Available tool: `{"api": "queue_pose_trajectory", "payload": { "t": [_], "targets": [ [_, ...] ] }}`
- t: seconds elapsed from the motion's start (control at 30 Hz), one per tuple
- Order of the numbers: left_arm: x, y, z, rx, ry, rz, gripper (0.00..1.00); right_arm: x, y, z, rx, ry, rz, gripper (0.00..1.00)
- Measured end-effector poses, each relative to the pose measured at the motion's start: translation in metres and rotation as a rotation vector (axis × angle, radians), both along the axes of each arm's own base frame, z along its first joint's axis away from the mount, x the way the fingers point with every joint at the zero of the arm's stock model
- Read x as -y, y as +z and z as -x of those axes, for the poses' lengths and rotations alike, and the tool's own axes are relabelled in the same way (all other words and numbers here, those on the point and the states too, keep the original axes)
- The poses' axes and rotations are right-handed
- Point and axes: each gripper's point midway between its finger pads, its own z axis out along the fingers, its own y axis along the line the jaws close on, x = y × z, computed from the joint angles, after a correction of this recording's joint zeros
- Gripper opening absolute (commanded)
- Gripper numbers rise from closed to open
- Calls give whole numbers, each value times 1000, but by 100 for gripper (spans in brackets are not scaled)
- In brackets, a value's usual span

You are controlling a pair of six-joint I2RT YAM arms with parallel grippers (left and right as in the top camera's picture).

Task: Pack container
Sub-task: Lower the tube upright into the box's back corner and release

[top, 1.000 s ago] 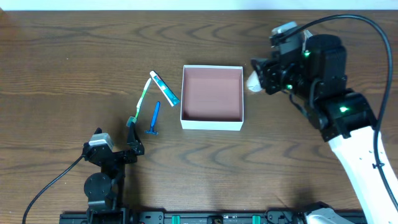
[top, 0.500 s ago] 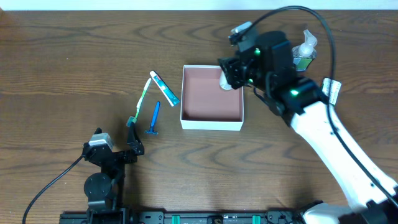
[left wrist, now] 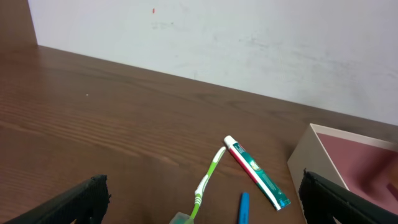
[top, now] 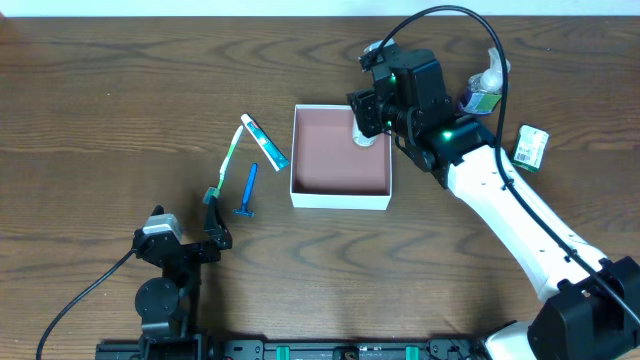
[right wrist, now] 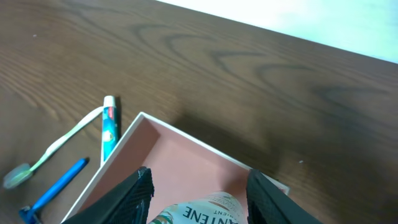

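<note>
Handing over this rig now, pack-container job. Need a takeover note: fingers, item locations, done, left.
Left gripper: open, empty, parked front left.
Right gripper: fingers shut on a small white toiletry pack with printed lettering, at the far right corner of the shallow square white cardboard box with pink inside; floor contact unclear.
Left of box: green-white plastic toothbrush, white toothpaste tube, blue plastic razor. Right of it: clear bottle with white top, small green-white carton.
Done: nothing released in the box. Left: release the pack, then probably the other five.
</note>
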Motion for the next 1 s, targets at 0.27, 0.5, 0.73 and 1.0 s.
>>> {"api": "queue_pose_trajectory", "payload": {
  "t": [0.27, 0.5, 0.73, 1.0],
  "targets": [
    [0, 0, 0, 0, 0, 0, 98, 4, -13, -7, -11, -31, 31, 48],
    [0, 0, 0, 0, 0, 0, 98, 1, -51, -19, -60, -48, 61, 47],
    [0, 0, 0, 0, 0, 0, 98, 4, -56, -25, -62, -72, 57, 46],
    [0, 0, 0, 0, 0, 0, 98, 21, -55, -33, -60, -120, 51, 46]
  ]
}}
